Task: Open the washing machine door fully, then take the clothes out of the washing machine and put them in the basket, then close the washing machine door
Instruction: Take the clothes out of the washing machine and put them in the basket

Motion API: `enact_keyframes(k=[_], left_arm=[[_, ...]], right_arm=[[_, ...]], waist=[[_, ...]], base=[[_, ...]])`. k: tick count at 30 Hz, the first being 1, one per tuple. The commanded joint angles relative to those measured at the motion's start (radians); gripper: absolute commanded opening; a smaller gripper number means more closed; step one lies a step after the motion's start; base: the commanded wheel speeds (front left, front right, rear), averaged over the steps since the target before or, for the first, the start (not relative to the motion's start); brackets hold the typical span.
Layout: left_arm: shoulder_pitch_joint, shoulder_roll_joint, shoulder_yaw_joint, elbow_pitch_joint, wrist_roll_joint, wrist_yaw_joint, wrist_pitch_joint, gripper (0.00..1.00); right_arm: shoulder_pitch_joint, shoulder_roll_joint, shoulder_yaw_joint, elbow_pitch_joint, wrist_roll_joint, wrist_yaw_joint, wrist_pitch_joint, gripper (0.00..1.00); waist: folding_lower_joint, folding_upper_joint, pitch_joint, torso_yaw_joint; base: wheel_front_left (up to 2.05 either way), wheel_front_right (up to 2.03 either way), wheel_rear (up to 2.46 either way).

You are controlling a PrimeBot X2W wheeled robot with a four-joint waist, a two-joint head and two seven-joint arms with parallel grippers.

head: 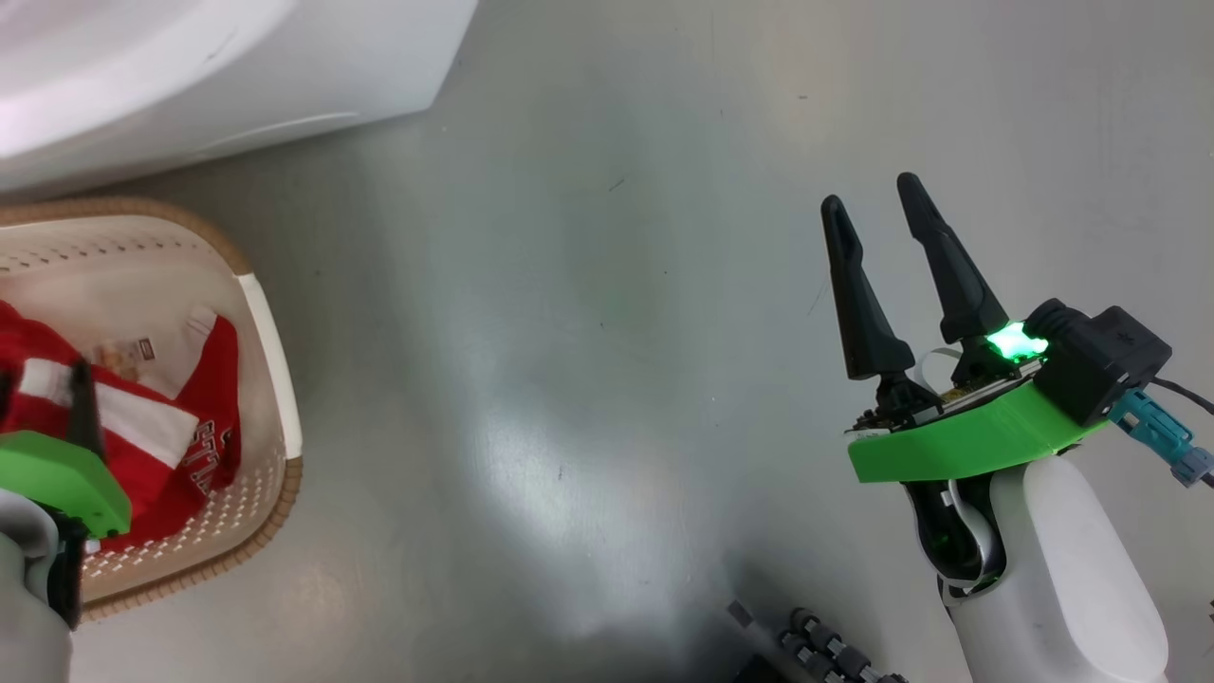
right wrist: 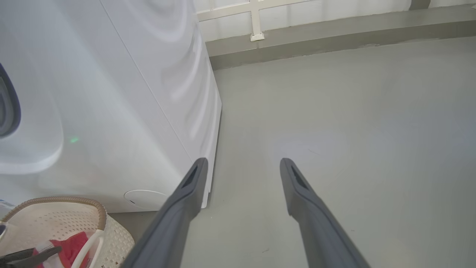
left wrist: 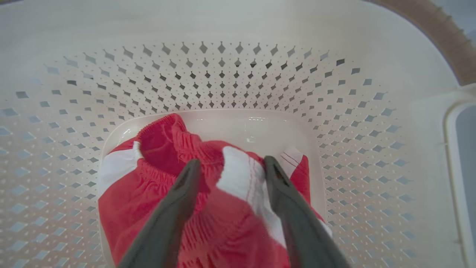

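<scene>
Our left gripper (left wrist: 231,163) points downward at the lower left of the head view, where we see little more than its green wrist mount (head: 57,479) and one dark finger rising above it. From its own wrist camera, both fingers stand well apart, the jaws spread wide. Our right gripper (head: 873,194) hangs well off to the right, its two long fingers (head: 858,304) parted and pointing up and slightly left in the head view. Behind them a green light (head: 1013,341) glows on the wrist, and the pale forearm (head: 1062,569) runs down toward the lower right corner.
</scene>
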Motion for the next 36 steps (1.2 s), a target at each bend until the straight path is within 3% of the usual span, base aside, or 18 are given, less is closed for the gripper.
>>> enact_keyframes(k=[1, 13, 36], left_arm=[[0.022, 0.038, 0.029, -0.001, -0.007, -0.003, -0.006, 1.0], [0.071, -0.009, 0.103, -0.039, -0.031, -0.003, -0.006, 1.0], [0.259, -0.096, 0.13, -0.352, -0.051, -0.003, -0.006, 1.0]], right_arm=[[0.02, 0.001, 0.014, -0.018, -0.004, 0.002, -0.005, 1.0], [0.04, 0.001, 0.0, 0.005, -0.026, 0.002, -0.005, 1.0], [0.136, 0.001, -0.036, 0.072, -0.103, 0.002, -0.005, 1.0]], waist=[[0.0, -0.0001, -0.008, 0.002], [0.0, -0.0001, -0.094, 0.039], [0.0, -0.0001, -0.375, 0.132]], base=[[0.0, 0.0, 0.0], [0.0, 0.0, 0.0], [0.0, 0.0, 0.0]])
